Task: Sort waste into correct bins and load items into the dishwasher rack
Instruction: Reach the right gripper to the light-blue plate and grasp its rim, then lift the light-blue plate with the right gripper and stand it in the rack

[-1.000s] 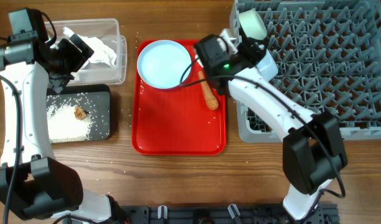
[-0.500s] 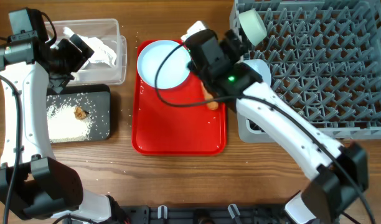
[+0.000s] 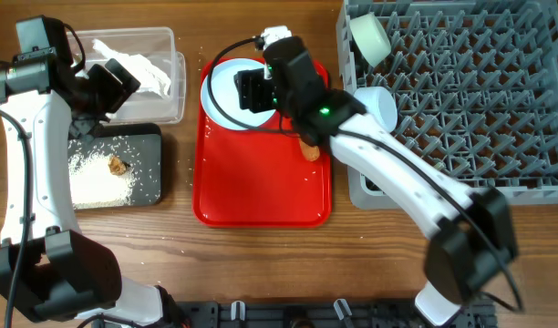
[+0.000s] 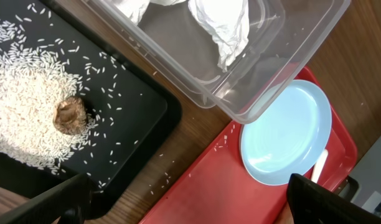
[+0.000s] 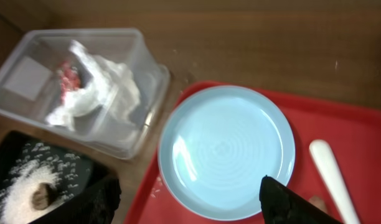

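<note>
My right gripper point(image 3: 249, 92) is open and empty, hovering over the round light blue plate point(image 3: 222, 96) on the red tray; in the right wrist view its fingers point(image 5: 190, 205) straddle the plate point(image 5: 228, 152). A white spoon point(image 5: 330, 174) lies to the right of the plate. A brown wooden spoon lies on the tray. My left gripper point(image 3: 115, 79) is open and empty over the clear tub point(image 3: 174, 91), which holds white tissue point(image 5: 97, 93) and a red wrapper point(image 5: 69, 71). The black tray point(image 3: 151, 137) holds rice point(image 3: 97, 178) and a brown scrap point(image 3: 117, 164). The yellow cup is out of view.
The grey dishwasher rack point(image 3: 480, 109) stands at the right, with a pale green bowl point(image 3: 368, 36) and a light blue bowl point(image 3: 379, 102) in its left side. The flat red tray point(image 3: 261, 196) lies in the middle. Loose rice grains are scattered on the wood.
My right arm has swung left from the rack edge to above the plate, its gripper empty. The left arm has stayed where it was.
</note>
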